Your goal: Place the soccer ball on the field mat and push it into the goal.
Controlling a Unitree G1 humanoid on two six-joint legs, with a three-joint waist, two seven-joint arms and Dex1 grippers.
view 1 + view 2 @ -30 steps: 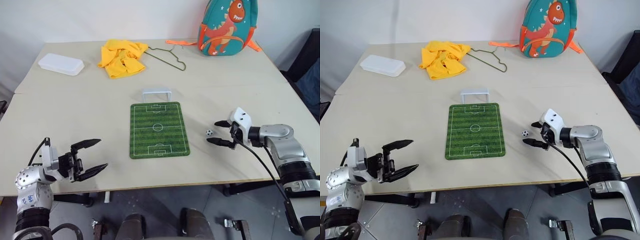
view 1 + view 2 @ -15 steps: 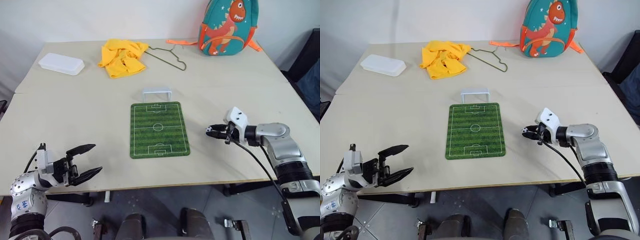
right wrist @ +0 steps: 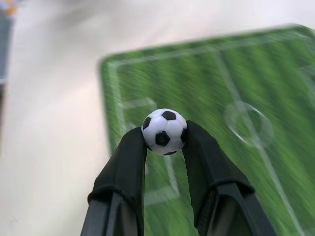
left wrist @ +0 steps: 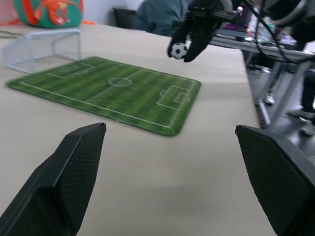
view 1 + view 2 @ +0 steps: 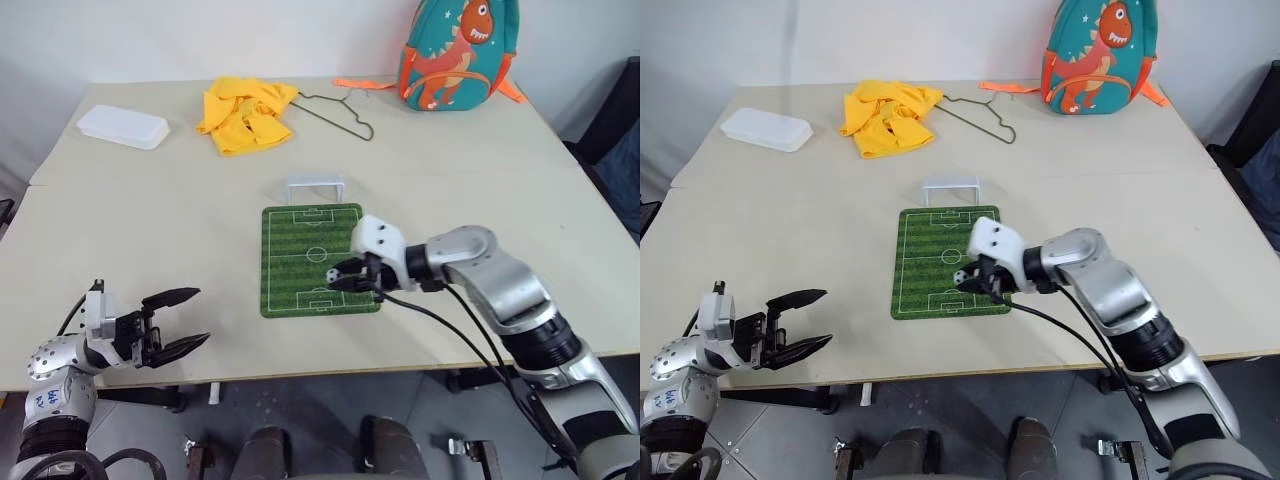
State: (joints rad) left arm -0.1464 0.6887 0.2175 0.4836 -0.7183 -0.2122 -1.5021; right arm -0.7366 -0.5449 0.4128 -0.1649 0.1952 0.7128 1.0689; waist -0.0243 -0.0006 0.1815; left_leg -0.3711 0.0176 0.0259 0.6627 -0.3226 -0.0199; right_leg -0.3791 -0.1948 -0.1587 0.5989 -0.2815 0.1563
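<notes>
While we've got the soccer ball (image 3: 164, 131) pinched between the tips of our right gripper (image 5: 348, 277), jaws clenched on it, it's hanging just above the near-right part of the field mat (image 5: 300, 250), so we'd call this the "place the ball" step, not finished yet. Our left gripper (image 5: 172, 322) sits off at the near-left edge of the desk (image 5: 150, 220) with its jaws spread wide and nothing in them.

Next move, as we read it: lower the ball onto the turf near the close penalty box, let go gently so it doesn't roll off the mat, then nudge it toward the far end where the goal (image 5: 315, 186) stands just past the mat's edge. The ball is tiny and round, so a sloppy release could easily send it skittering sideways.

On the views: the head cameras give the whole layout, goal beyond the mat, plus a yellow cloth (image 5: 243, 113), a wire hanger (image 5: 335, 112), a white box (image 5: 123, 127) and a dinosaur backpack (image 5: 456, 50) at the far side. They barely show the ball, though. The right wrist view shows the grip clearly, ball seated right at the fingertips. The left wrist view, from low over the desk, shows the ball held clear above the mat.
</notes>
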